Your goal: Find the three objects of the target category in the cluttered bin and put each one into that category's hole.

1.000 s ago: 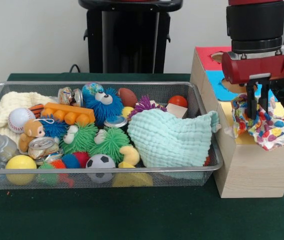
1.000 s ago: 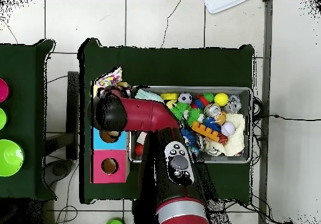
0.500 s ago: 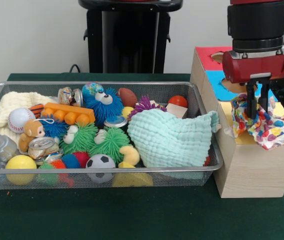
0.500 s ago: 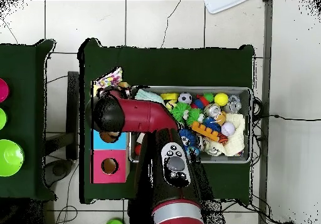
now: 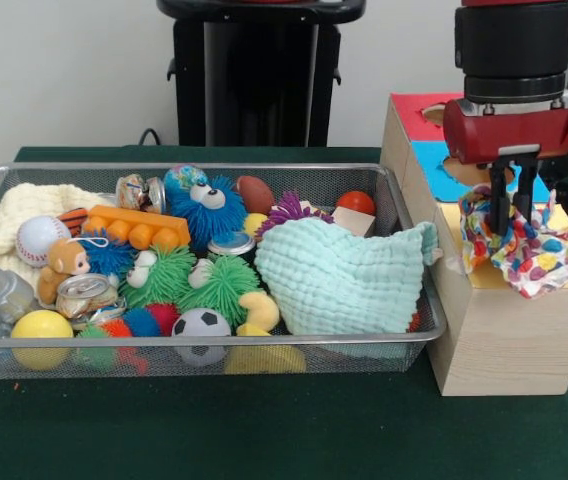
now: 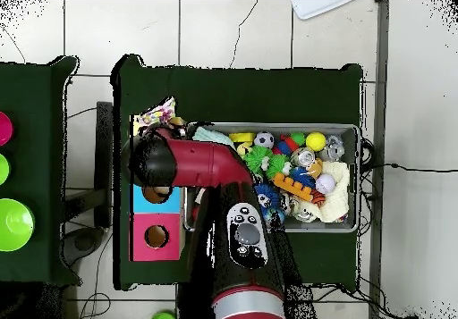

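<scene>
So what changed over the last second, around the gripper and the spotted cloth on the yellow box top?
Very little. The gripper stays over the yellow top of the wooden box, its fingers down in the spotted cloth. The cloth's bunched upper folds shifted slightly; it stays draped over the box edge, not pushed into the hole. Overhead, the arm's elbow drifted slightly. The wire bin and its toys lie unchanged.

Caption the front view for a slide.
Pincer pressing a spotted cloth onto the wooden box beside the toy-filled wire basket.
</scene>
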You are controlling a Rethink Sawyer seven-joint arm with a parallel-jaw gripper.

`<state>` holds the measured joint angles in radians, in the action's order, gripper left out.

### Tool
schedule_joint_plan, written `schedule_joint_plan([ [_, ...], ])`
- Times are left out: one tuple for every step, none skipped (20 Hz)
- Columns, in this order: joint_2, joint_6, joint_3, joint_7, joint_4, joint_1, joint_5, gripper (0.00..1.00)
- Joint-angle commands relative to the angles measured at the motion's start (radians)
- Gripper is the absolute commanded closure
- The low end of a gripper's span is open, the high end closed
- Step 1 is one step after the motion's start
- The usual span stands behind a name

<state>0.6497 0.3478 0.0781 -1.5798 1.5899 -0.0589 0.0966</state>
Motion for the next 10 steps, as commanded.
schedule_joint_plan([
  [-0.049,0.147,-0.019,-0.178,0.0,0.015,0.016,1.0],
  [-0.051,0.143,-0.02,-0.179,0.0,0.017,0.015,1.0],
  [-0.053,0.141,-0.02,-0.178,0.002,0.018,0.015,1.0],
  [-0.054,0.139,-0.02,-0.175,0.001,0.02,0.014,1.0],
  [-0.056,0.136,-0.02,-0.175,0.004,0.02,0.014,1.0],
  [-0.057,0.132,-0.021,-0.176,0.007,0.022,0.014,1.0],
  [-0.057,0.131,-0.022,-0.178,0.009,0.023,0.016,1.0],
  [-0.056,0.131,-0.025,-0.181,0.01,0.026,0.017,1.0],
  [-0.055,0.128,-0.024,-0.183,0.014,0.027,0.019,1.0],
  [-0.055,0.125,-0.024,-0.186,0.016,0.029,0.021,1.0],
])
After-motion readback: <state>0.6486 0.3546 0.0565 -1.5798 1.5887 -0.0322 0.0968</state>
